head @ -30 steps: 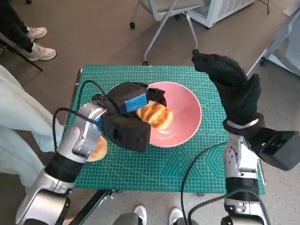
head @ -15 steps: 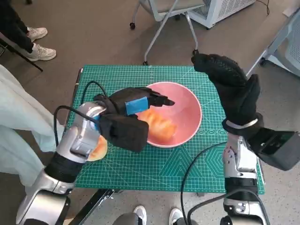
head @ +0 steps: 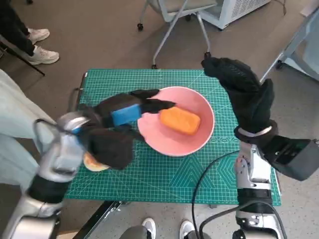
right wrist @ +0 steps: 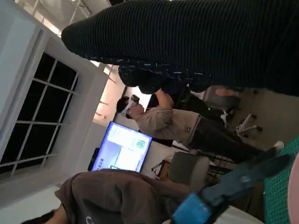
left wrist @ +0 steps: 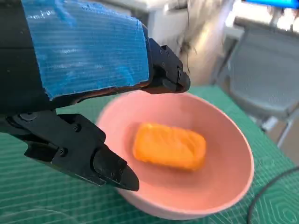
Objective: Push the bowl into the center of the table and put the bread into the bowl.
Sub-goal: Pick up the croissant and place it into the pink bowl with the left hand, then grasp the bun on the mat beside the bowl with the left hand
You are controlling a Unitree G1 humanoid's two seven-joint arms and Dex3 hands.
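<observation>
A pink bowl (head: 199,107) (left wrist: 233,163) stands near the middle of the green cutting mat (head: 174,179). An orange piece of bread (head: 180,120) (left wrist: 169,146) lies inside it, touching no hand. My left hand (head: 127,112) (left wrist: 88,60) hovers over the bowl's left rim, fingers spread and holding nothing. My right hand (head: 244,92) is raised above the mat's right side, fingers apart and empty; in the right wrist view its glove (right wrist: 196,42) fills the top.
A second round piece of bread (head: 92,163) lies on the mat's left edge under my left forearm. A chair (head: 174,20) stands beyond the table. A person's pale trouser leg (head: 15,119) is close on the left, shoes (head: 42,55) further back.
My left hand let go of the bread, which now lies in the bowl. The hand rose a little and is still over the bowl's left rim. The right hand has hardly moved.
</observation>
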